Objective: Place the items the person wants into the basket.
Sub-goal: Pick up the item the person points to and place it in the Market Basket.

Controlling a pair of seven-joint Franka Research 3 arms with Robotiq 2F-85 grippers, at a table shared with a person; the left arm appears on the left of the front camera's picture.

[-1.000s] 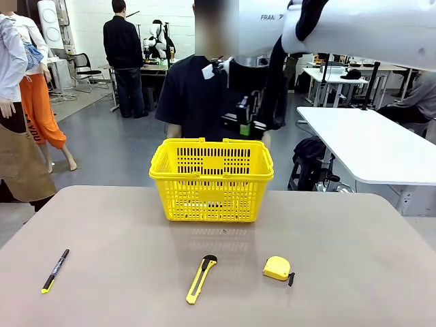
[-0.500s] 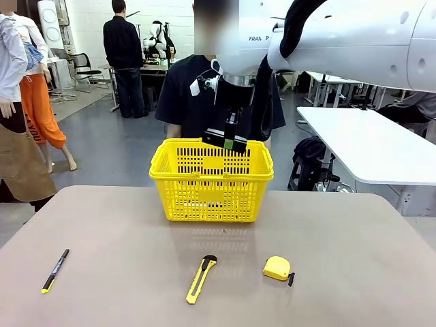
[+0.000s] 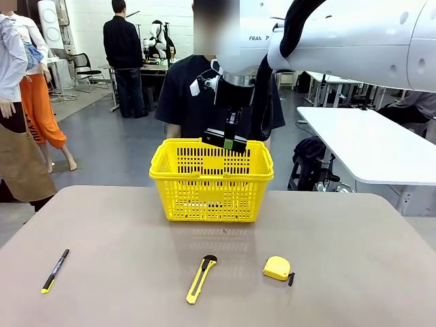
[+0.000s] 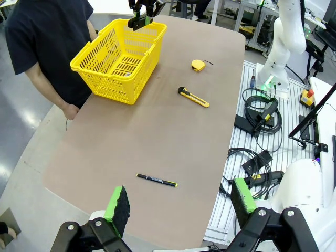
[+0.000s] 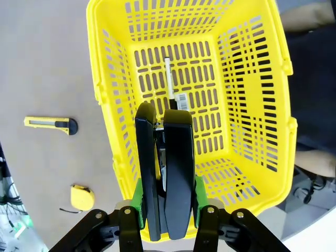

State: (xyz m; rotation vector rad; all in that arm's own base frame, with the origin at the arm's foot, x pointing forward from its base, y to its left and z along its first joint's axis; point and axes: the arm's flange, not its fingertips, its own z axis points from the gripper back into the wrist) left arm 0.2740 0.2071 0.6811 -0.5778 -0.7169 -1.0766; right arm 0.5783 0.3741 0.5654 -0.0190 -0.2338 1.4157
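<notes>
My front camera sits low on my side of the table (image 3: 102, 225), facing across it, with the basket (image 3: 211, 180) mid-frame at middling range. My left wrist camera looks down from high and far off, basket upper left. My right wrist camera peers straight down into it, close. All three share the basket.

The right arm (image 3: 354, 41) is glossy white, built of rounded, bulging casings, with grey "FRAN" lettering near the wrist and a thick black cable hose (image 3: 294, 19) running along it. A green ring (image 4: 269, 82) glows at its base. The right gripper (image 5: 168, 190) and left gripper (image 4: 180, 192) are black, with bright green pads (image 4: 117, 203) and silver pivot screws in the knuckle links.
</notes>
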